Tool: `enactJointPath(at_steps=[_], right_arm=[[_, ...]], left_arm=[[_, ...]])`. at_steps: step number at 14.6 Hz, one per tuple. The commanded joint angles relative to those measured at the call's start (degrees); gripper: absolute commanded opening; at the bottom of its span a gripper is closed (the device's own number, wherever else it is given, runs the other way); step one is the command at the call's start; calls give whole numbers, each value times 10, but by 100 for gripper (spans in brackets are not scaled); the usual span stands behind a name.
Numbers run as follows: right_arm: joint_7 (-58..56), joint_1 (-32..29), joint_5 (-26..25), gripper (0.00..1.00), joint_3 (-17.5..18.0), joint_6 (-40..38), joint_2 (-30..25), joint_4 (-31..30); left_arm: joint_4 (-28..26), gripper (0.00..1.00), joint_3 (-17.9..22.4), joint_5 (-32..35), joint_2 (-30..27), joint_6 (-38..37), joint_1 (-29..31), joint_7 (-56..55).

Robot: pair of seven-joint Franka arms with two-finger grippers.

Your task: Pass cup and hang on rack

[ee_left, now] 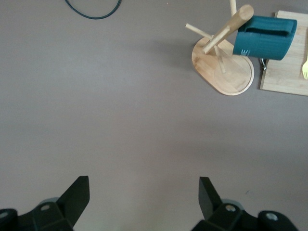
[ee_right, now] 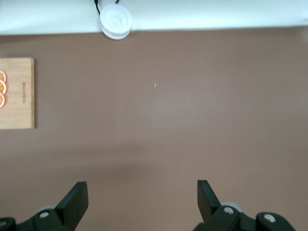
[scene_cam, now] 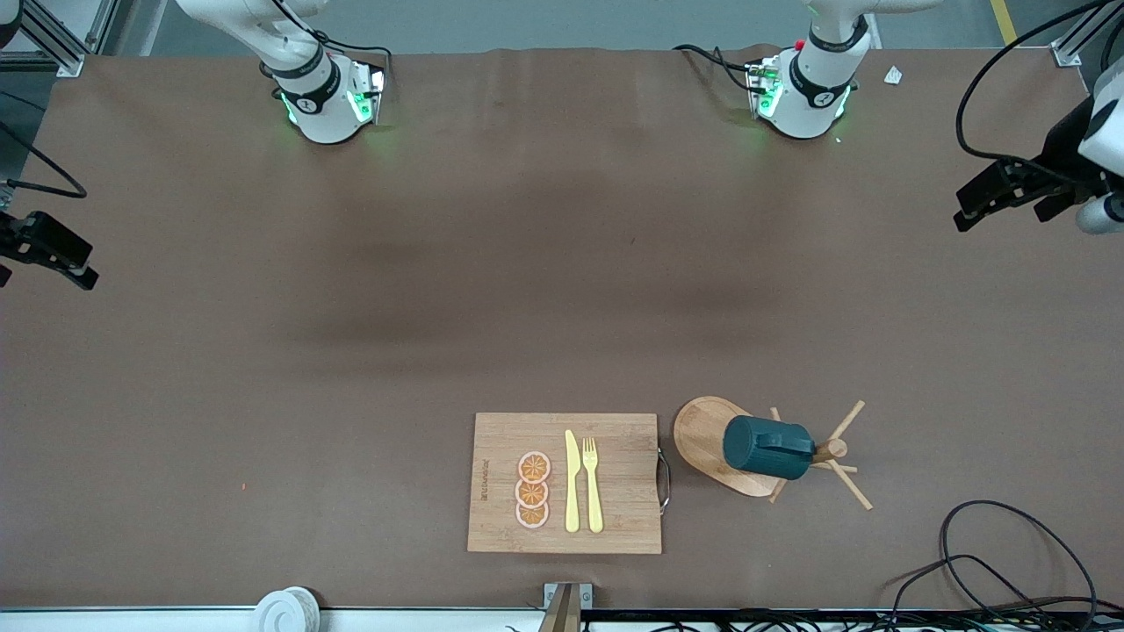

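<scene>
The brown counter (scene_cam: 351, 351) is carrying a bamboo cutting board (scene_cam: 615, 527) near the front camera, and just beside it, toward the left arm's end, the wooden mug tree (scene_cam: 702, 434). The teal cup (scene_cam: 767, 447) is already hanging there on its side, over the oval base. Both arms are moving: the left pincer (ee_left: 144, 195) and the right pincer (ee_right: 142, 197) are in the air, released, well apart from the cup, the left arm being nearer.

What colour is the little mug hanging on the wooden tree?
The small smooth cylindrical mug is dark teal-green. The left wrist view shows it best.
</scene>
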Motion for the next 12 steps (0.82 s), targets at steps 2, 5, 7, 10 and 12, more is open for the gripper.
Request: enactJointPath(at_steps=[2,5,7,10,12], right_arm=[[-4,-15,47,100,1,-17,-1,7],[-6,-25,51,100,1,-15,-1,11],[-7,-25,43,100,2,-14,-1,19],[-5,-25,41,100,2,-14,-1,19],[-6,-25,41,100,2,-14,-1,19]], left_arm=[[-18,100,-6,-4,-17,-6,-1,11],[-15,100,-17,-4,-14,-9,-2,42],[-12,100,-17,-5,-11,-16,-2,72],[-8,100,-17,-4,-9,-23,-1,69],[-7,100,-17,-4,-9,-29,0,71]])
